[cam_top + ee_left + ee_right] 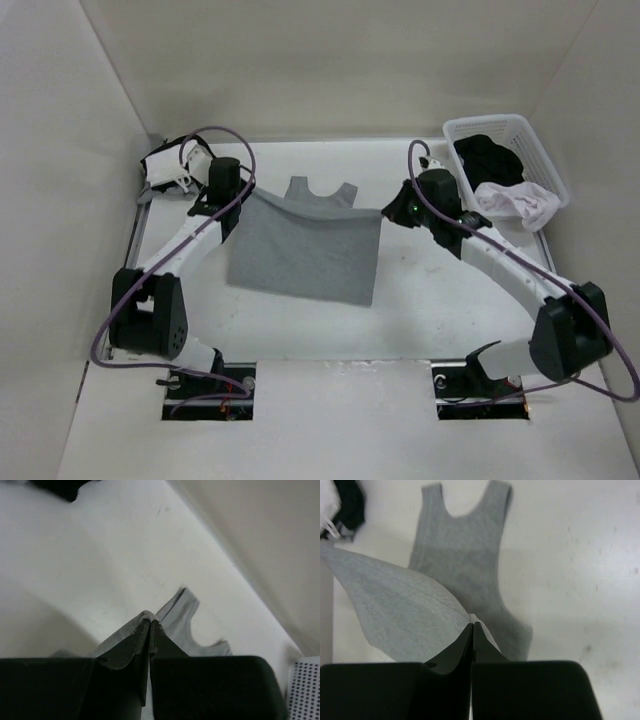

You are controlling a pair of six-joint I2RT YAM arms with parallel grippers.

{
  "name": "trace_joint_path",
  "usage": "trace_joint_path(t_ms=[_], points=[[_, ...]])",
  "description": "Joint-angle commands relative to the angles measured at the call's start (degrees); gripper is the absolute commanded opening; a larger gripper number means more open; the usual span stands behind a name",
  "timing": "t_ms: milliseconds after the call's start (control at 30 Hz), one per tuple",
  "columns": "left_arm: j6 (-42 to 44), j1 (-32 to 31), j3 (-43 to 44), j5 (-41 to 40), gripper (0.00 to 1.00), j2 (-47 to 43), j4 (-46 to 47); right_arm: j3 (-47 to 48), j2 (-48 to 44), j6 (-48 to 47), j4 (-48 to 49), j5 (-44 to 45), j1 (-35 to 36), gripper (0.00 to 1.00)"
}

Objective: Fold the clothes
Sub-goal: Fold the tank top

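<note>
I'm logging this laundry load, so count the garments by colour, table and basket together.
Grey: 2, the grey top and a folded one in the stack at the table's back left
Black: 2, the black garment in the basket and one in the stack
White: 2, the white garment draped over the basket's rim and one in the stack
Total: 6

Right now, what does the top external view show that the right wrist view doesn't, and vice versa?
Only top external: the left gripper pinching a corner of the grey top, and the white basket. Only right wrist: a close look at the right gripper, jaws pressed together on a fabric edge. Both: the grey top, partly lifted, strap end lying flat.
</note>
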Motion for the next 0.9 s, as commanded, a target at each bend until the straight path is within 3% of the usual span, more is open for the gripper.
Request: trace_joint_path(t_ms=[0,200,300,400,433,467,533,600,767,833,867], points=[[0.37,1.55,10.77,1.17,0.00,8.33,6.46,7.94,9.31,-2.50,6.47,-3.24,-3.63,0.00],[0.99,3.49,25.01,3.54,0.06,26.27,3.39,18.49,25.13,-1.89,7.62,-4.04,-7.32,0.00],[1.25,4.19,29.16,5.39,0.18,32.00,2.95,22.98,31.82,-1.36,8.06,-3.78,-8.38,0.00],[1.60,4.98,30.92,6.89,0.37,34.29,3.56,27.20,37.02,0.56,8.50,-2.81,-9.79,0.11],[2.21,5.33,30.92,6.63,0.48,33.95,3.74,27.99,37.99,1.70,9.02,-2.29,-10.23,0.21],[2.22,5.51,30.58,6.28,0.51,33.25,3.13,28.17,38.00,2.50,9.03,-1.85,-10.32,0.27],[1.69,6.04,25.15,5.75,0.54,27.65,4.08,25.29,34.15,2.25,10.08,-0.71,-10.06,0.44],[1.69,5.86,19.10,4.26,0.55,22.46,4.96,22.30,30.98,2.15,10.43,0.79,-9.88,0.49],[0.11,3.75,-5.14,-1.63,0.54,5.50,6.55,2.47,16.49,3.73,16.74,5.80,-3.31,0.54],[-1.21,4.02,-14.04,-1.73,0.53,-0.92,6.73,-4.66,12.35,4.70,19.47,6.16,0.12,0.44],[-1.73,4.19,-18.43,-1.72,0.53,-4.52,6.55,-8.52,10.24,5.40,20.53,5.98,2.14,0.28]])
